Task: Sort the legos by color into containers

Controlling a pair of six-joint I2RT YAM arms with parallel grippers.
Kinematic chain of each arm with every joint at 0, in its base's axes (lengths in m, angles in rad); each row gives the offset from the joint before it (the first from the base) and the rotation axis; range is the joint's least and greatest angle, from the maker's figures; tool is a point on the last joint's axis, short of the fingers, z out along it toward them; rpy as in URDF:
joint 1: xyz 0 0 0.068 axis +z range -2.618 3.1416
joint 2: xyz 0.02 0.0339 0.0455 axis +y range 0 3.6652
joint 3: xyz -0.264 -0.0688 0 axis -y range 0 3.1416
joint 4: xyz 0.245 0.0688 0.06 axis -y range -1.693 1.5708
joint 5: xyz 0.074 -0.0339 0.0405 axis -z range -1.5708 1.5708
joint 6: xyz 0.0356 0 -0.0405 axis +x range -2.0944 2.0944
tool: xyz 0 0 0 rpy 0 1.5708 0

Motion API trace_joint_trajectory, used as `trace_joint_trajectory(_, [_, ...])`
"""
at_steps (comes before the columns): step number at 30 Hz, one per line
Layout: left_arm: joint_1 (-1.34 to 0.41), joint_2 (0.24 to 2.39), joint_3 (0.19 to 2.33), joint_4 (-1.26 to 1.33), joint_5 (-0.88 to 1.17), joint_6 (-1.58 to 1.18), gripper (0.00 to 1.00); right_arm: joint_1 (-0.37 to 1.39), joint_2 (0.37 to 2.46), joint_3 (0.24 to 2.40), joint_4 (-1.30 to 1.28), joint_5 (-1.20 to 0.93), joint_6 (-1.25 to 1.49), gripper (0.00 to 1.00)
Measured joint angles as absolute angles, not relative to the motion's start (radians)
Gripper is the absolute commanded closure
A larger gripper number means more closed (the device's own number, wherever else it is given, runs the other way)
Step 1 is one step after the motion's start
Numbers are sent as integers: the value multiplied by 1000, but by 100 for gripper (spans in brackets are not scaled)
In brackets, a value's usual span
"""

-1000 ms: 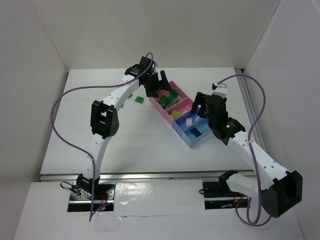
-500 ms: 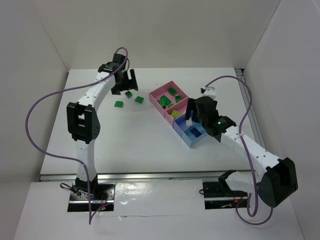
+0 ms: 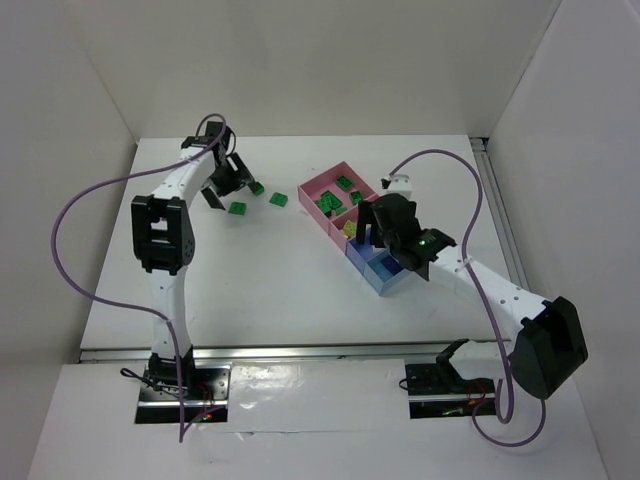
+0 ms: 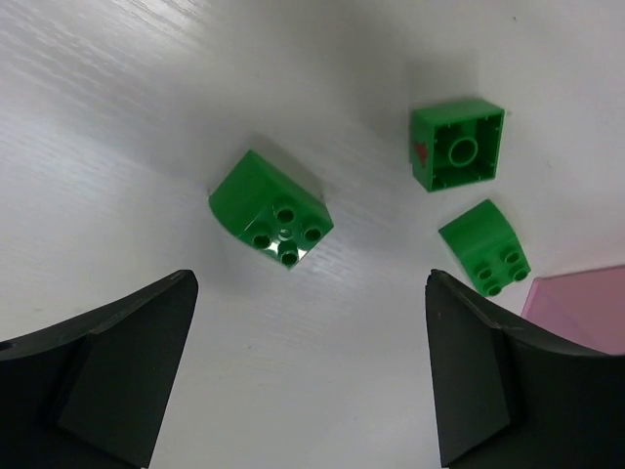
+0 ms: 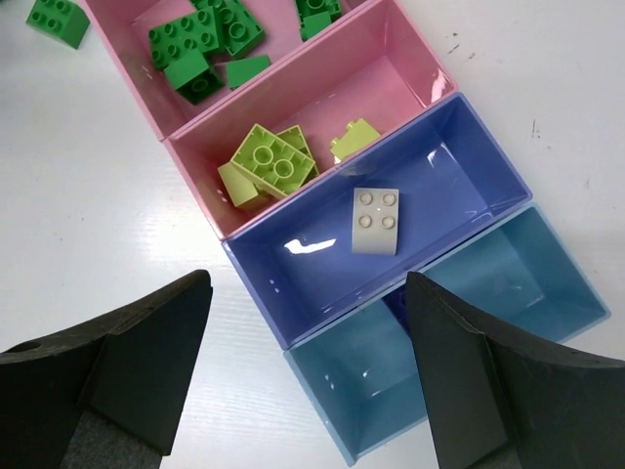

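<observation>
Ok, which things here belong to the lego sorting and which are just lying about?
Job: three loose green legos, four joined bins, sorted legos inside them.
Not the job: purple cables, arm base plates.

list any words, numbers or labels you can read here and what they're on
No readable text in any view.
A small red mark on the upside-down green brick: not a legible character.
The studs of the cream brick: too small to show lettering.
The bins: no labels visible.
</observation>
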State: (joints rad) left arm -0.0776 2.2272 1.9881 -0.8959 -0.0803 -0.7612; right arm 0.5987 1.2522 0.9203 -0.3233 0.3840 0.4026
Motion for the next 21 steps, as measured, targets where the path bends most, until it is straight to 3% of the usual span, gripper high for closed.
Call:
trace_joint_trajectory(6, [-79, 2287, 1995, -883, -94, -863, 3, 621, 1253, 922, -326, 389, 404, 13])
trace_joint_trajectory(12, [-74, 2298, 1971, -872, -112, -925, 19, 630, 1254, 923, -327, 397, 404, 13])
trace_joint_trajectory(15, [-73, 2309, 1963, -854, -110, -939, 20, 633, 1271, 940, -326, 394, 400, 13])
trace_joint_trajectory(21, [-66, 2310, 1938, -829, -107, -948, 35, 682, 1455, 1114, -279, 339, 352, 10])
